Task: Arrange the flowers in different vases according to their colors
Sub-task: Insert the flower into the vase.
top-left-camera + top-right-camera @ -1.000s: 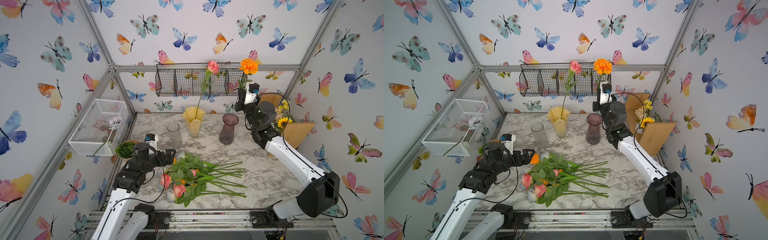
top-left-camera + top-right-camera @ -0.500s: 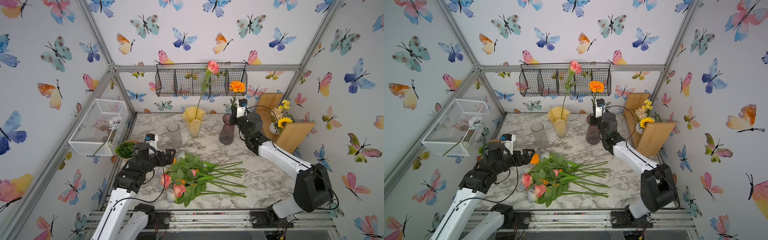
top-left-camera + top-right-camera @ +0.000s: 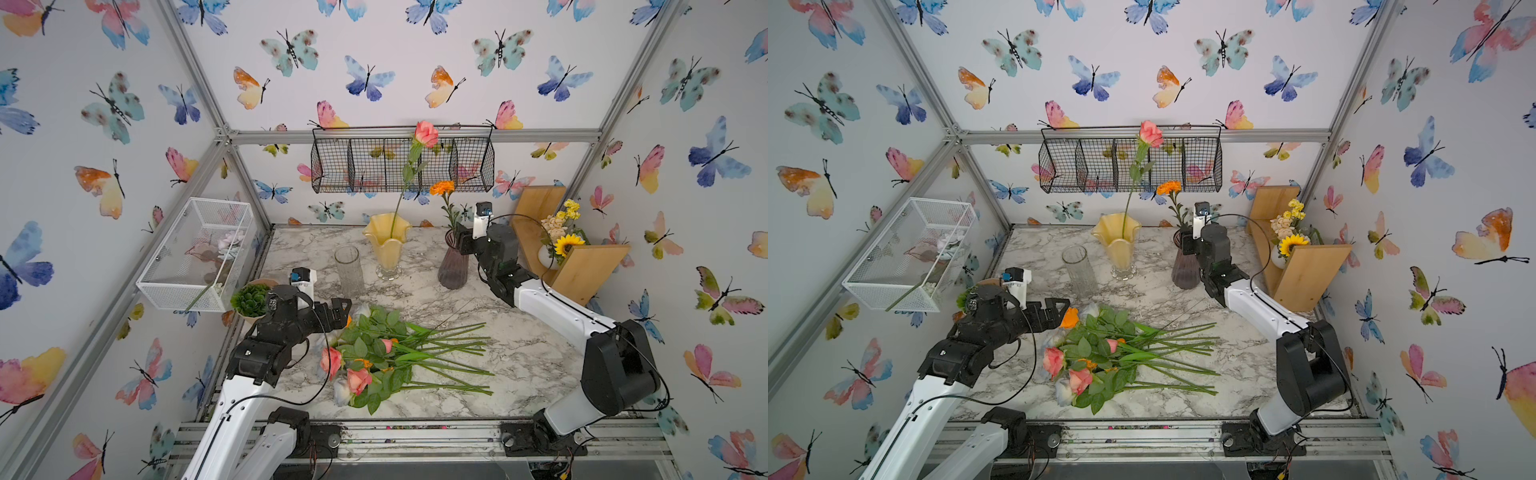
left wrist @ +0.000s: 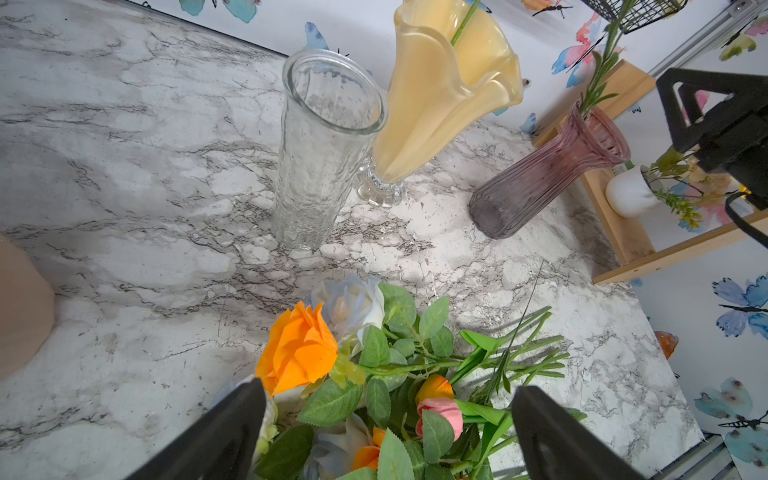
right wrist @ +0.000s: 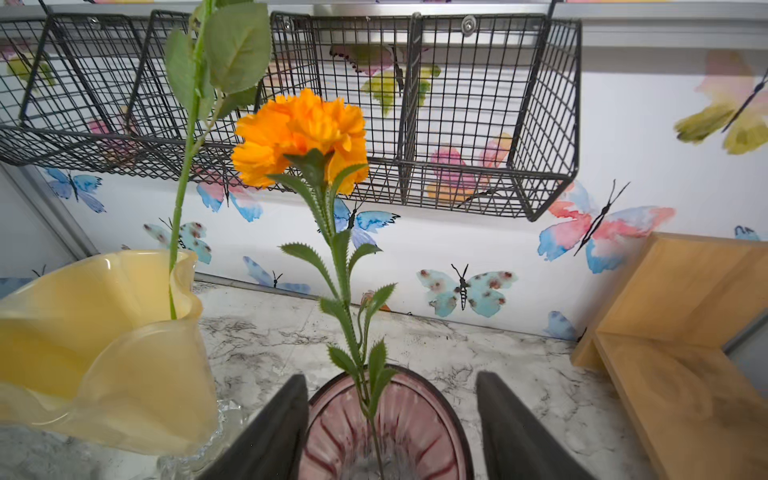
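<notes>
orange marigold point(image 5: 299, 133) stands in purple vase point(image 5: 340, 436); right hand point(image 5: 390, 376) spread around stem, left hand point(image 4: 388, 386) spread too.

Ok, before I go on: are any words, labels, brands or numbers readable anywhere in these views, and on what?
No readable text in any view.
Too small to read: the small white mark on the left arm.
No labels visible on the yellow vase, clear vase or purple vase.
The wallpaper shows only butterflies, no writing.
</notes>
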{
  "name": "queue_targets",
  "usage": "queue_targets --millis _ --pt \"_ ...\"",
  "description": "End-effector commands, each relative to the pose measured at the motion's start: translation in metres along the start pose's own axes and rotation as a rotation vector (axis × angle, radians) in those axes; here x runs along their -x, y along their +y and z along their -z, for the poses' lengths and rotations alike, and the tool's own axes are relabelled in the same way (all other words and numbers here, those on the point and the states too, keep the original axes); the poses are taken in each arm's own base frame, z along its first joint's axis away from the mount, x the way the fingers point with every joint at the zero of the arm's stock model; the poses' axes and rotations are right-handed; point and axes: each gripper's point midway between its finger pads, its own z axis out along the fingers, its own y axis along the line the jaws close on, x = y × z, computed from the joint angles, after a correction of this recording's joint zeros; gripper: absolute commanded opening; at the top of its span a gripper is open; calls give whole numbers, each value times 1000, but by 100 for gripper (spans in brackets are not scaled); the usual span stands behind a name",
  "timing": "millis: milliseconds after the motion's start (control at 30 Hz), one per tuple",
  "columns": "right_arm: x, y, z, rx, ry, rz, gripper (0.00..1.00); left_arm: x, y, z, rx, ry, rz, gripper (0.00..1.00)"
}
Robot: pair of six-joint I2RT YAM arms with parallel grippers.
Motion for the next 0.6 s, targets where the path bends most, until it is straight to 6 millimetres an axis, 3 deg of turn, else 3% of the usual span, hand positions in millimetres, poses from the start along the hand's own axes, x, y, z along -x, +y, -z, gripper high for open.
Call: queue_targets --millis 0,100,233,400,567 --pt "40 0 25 31 -39 -50 73 1 -8 2 -38 -8 -16 99" --pt "49 12 44 123 -18 -69 73 2 -8 3 -38 -12 -16 99" --pt "46 56 78 406 79 -76 68 2 -8 4 -38 -16 -17 99" --pt "-3 100 115 642 336 -176 61 2 -8 4 -35 -17 -17 99" --pt "-66 149 148 723 539 -56 60 3 -7 4 -30 -19 -15 99"
